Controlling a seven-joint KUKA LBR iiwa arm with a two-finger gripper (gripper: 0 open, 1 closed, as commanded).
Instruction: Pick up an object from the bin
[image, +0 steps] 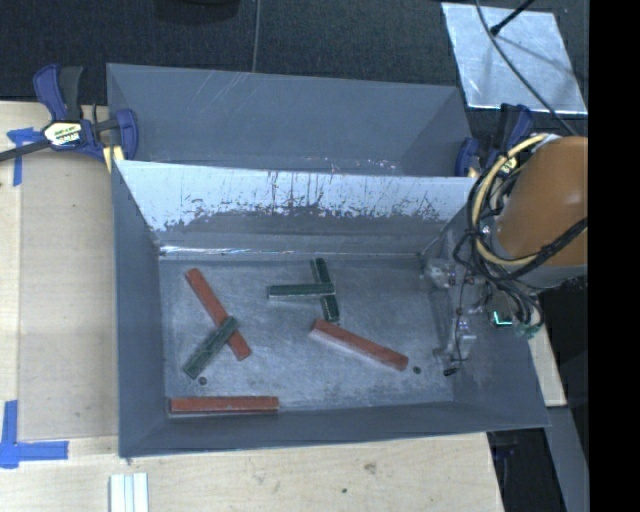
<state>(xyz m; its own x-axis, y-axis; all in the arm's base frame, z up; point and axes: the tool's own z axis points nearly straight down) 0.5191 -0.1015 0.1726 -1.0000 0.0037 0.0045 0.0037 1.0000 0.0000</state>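
Jaws, open or closed unclear, by bin's (135, 300) right wall, near reddish bar (358, 345)

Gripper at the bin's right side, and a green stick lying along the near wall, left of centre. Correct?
No. The stick along the near wall is red, not green, as the camera view shows. The gripper is at the bin's right side.

Hand (452, 360) low — arm (535, 205) from right

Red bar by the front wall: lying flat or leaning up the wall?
Lying flat: the red bar lies lengthwise on the bin floor, along the front wall's foot.
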